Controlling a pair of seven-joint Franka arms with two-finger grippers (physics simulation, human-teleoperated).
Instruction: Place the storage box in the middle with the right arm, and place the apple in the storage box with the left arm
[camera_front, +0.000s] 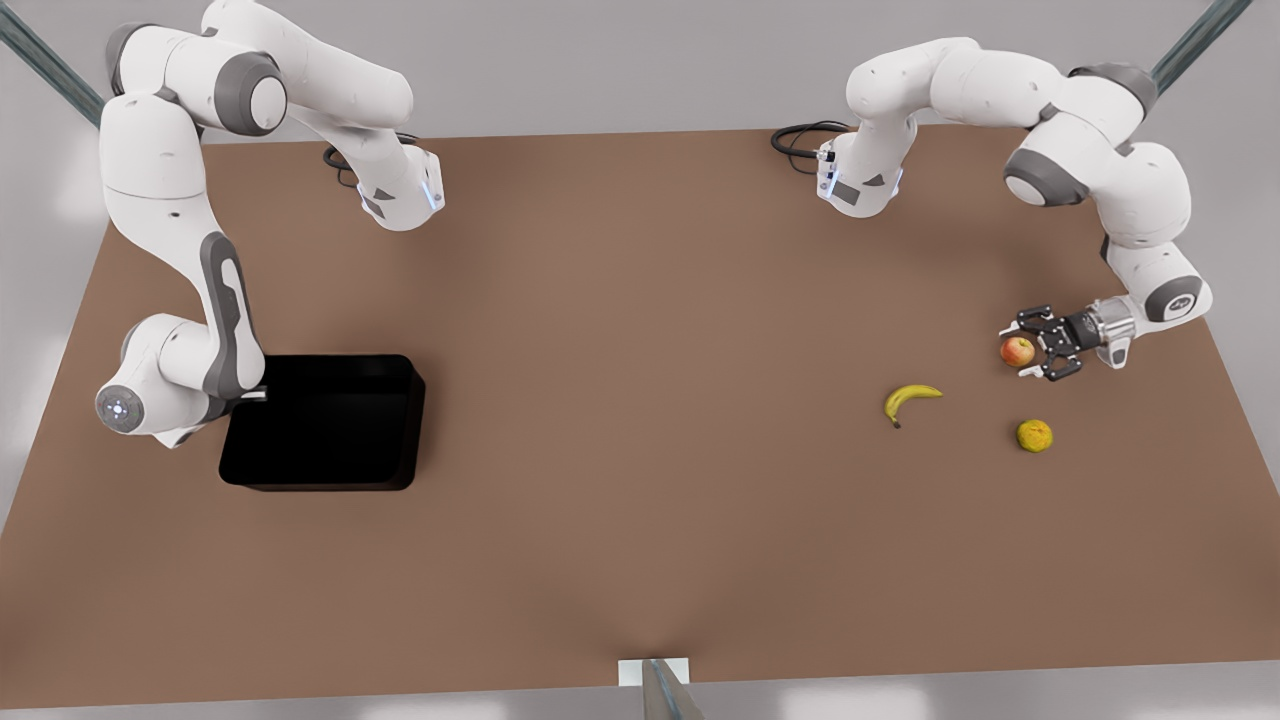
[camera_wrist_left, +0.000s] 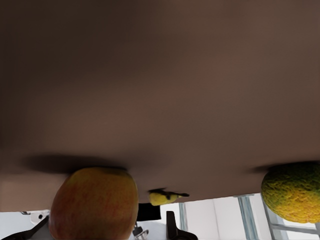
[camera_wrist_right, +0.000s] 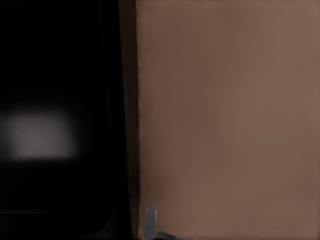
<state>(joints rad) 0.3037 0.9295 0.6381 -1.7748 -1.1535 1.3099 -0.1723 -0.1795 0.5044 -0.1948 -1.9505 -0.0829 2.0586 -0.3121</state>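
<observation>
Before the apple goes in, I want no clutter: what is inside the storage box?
The storage box looks bare inside: only its glossy black floor. The right end effector at its wall covers one edge, so that spot stays unseen.

Storage box (camera_front: 330, 425): shallow, glossy black, upright on the table at the front view's left. Apple (camera_front: 1017, 351): red-yellow, resting on the table at the right.

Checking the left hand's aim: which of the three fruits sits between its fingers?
The apple, red-and-yellow, between the left hand's splayed fingers; banana and orange fruit lie apart.
</observation>
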